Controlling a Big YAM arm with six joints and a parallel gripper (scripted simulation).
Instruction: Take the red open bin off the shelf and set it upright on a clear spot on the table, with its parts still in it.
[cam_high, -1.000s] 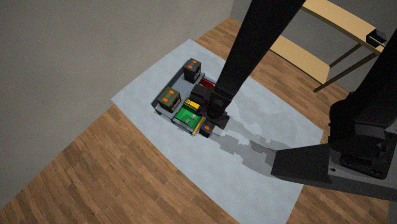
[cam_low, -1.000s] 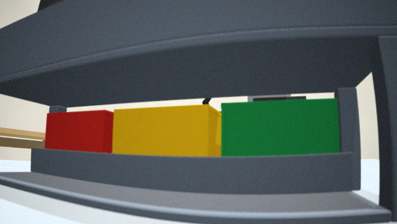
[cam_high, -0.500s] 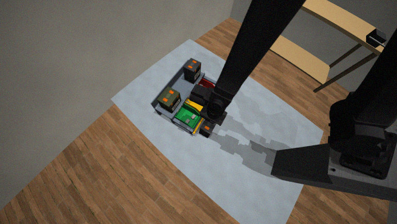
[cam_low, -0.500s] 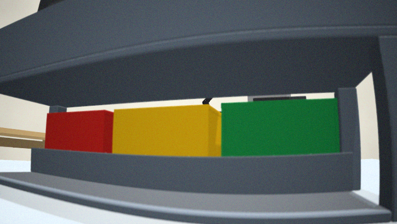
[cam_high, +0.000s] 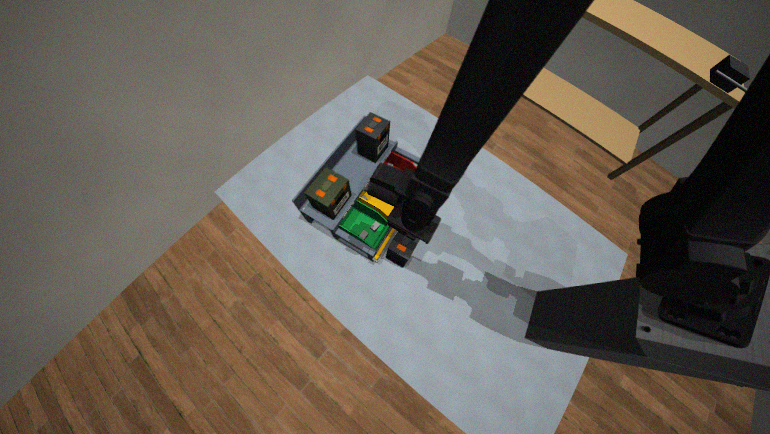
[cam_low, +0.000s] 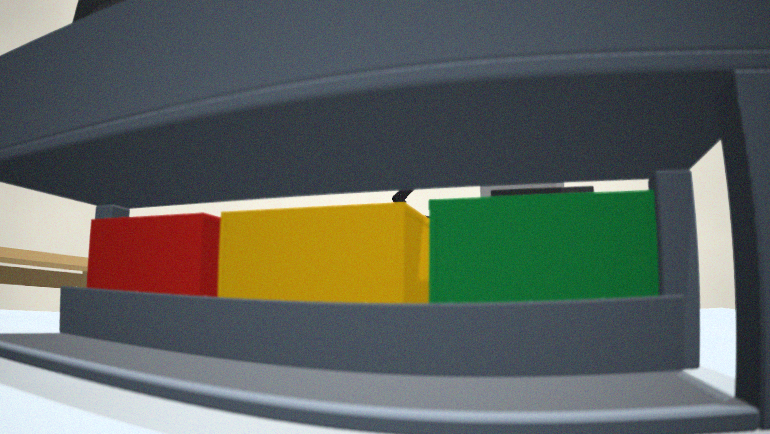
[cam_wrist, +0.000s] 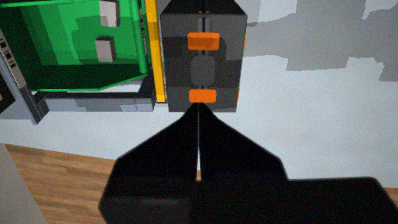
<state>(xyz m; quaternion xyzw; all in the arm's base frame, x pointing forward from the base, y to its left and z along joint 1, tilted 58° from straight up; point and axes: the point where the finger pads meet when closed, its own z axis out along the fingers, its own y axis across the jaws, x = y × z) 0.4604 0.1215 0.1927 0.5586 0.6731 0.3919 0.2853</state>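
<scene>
The pincer (cam_wrist: 198, 107) was fully closed on nothing, above the dark box (cam_wrist: 202, 62); the red bin (cam_high: 400, 160) sat on the shelf (cam_high: 350, 161), apart.

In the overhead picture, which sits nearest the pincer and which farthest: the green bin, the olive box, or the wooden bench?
1. Green bin, just left of the pincer.
2. Olive box, farther left on the shelf top.
3. Wooden bench, far off at upper right.

A pale grey mat (cam_high: 334, 318) sits before me. On it stand the grey shelf unit (cam_high: 350, 161), a dark box (cam_high: 401, 249) just beside its near-right corner, and my base (cam_high: 582, 318).
</scene>
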